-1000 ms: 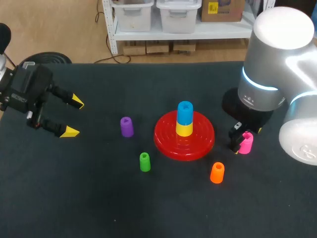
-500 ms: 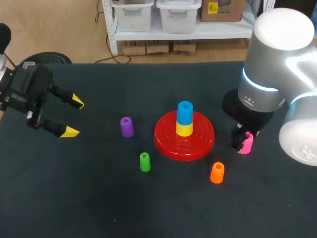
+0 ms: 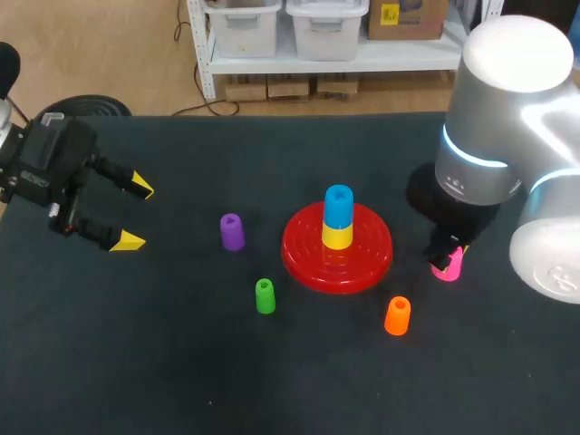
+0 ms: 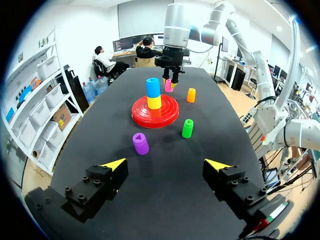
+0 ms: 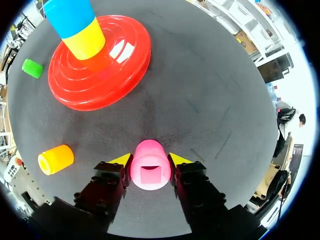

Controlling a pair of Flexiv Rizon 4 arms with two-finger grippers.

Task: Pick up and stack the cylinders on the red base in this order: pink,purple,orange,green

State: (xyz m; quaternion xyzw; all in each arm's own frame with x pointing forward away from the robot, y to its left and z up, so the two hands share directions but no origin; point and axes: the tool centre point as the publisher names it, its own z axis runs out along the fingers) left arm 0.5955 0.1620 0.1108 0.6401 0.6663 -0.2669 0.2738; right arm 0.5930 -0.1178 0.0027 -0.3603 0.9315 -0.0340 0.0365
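The pink cylinder (image 5: pixel 150 167) stands on the table to the right of the red base (image 3: pixel 362 263). My right gripper (image 5: pixel 150 160) is shut on it, one yellow tip pressed to each side. In the head view the pink cylinder (image 3: pixel 450 265) shows just under the right arm. On the base's peg a blue cylinder (image 3: pixel 338 206) sits on a yellow one (image 3: pixel 337 236). The purple cylinder (image 3: pixel 232 231) stands left of the base, the green one (image 3: pixel 265 295) at its front left and the orange one (image 3: pixel 397 315) at its front right. My left gripper (image 3: pixel 136 214) is open, far left.
The dark table top (image 3: pixel 181 362) has free room along its front and between the left gripper and the purple cylinder. In the right wrist view the orange cylinder (image 5: pixel 56 159) lies close beside the gripper's fingers.
The right gripper's fingers have closed in from wide open onto the pink cylinder, which shifted slightly. The left arm has not moved.
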